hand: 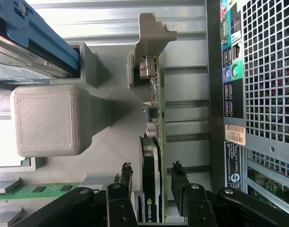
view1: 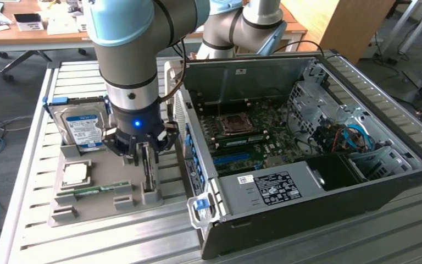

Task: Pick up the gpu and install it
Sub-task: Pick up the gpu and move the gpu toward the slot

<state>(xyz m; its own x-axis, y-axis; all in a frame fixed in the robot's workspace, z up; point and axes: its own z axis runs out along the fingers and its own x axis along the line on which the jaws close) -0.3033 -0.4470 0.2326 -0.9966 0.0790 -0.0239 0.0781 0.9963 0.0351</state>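
- Fingers (hand: 126, 177) of the gripper (hand: 152, 164) stand parted on either side of the gpu (hand: 150, 151). In the wrist view we see a thin gap between each finger and the card, so the card is straddled but not clamped.
- We find the gpu standing on its long edge in a slot of the gray holder (view1: 86, 212), in the lower left part of the exterior view, just beside the computer case (view1: 387, 181).
- From the wrist camera we make out the card's black fan cover on one face, the green board edge on the other, and the silver bracket (hand: 151, 33) at the end farthest from the fingers.
- In the exterior view the arm (view1: 130, 55) comes straight down from the top of the frame. A blue light glows on the wrist just above the gripper (view1: 143, 157), which reaches down over the card's upper edge.
- Toward the exterior view's left of the gpu, the same holder carries a hard drive (view1: 83, 129) with a blue-white label, propped upright. Below it in the frame we see a square processor (view1: 75, 174), and below that a slim green memory stick (view1: 97, 190) standing on its long edge.
- We see the case lying open on the exterior view's right, its motherboard (view1: 255, 137) exposed. The wrist view catches its rear port panel (hand: 229, 71) next to the card.
- Holder and case both rest on a table (view1: 86, 245) of metal slats.
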